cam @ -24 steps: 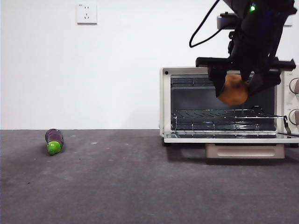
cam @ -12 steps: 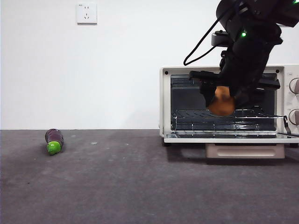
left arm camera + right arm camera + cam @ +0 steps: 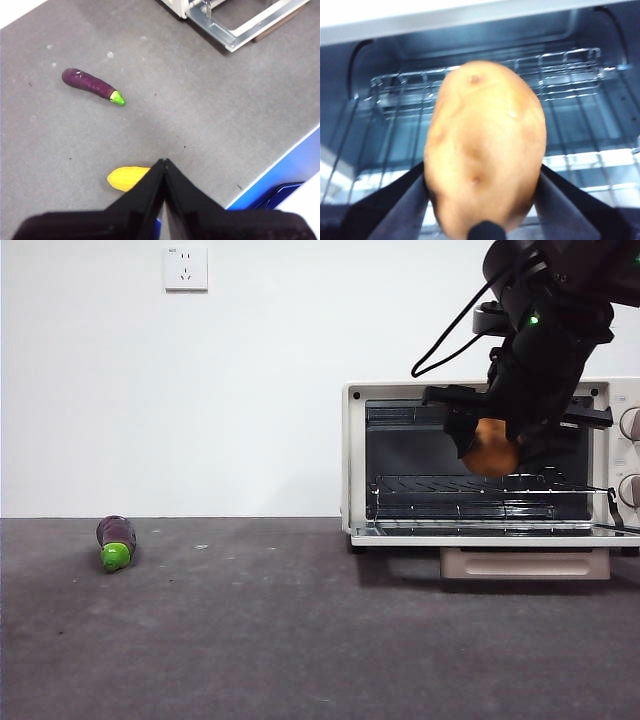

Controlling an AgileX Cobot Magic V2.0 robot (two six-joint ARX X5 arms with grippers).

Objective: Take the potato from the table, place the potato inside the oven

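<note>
Step in hand: transfer of the potato (image 3: 494,452) into the oven (image 3: 490,462). The right claw (image 3: 497,450) is clenched on the potato, one jaw on each flank, and holds it in the air at the oven mouth, above the wire rack (image 3: 480,487) and not touching it. The oven door (image 3: 495,534) lies open and flat, so the opening is unobstructed. In the right wrist view the potato (image 3: 485,150) fills the space between the jaws, with the rack (image 3: 470,90) and cavity directly beyond.

The left claw (image 3: 164,167) waits over the surface (image 3: 200,640), jaws pressed together and holding nothing. An eggplant (image 3: 115,542) and a yellow item (image 3: 128,178) lie on the surface, well apart from the oven.

Next move, as judged: open the right claw and release the potato onto the rack. The round body could roll forward across the wires toward the door.
</note>
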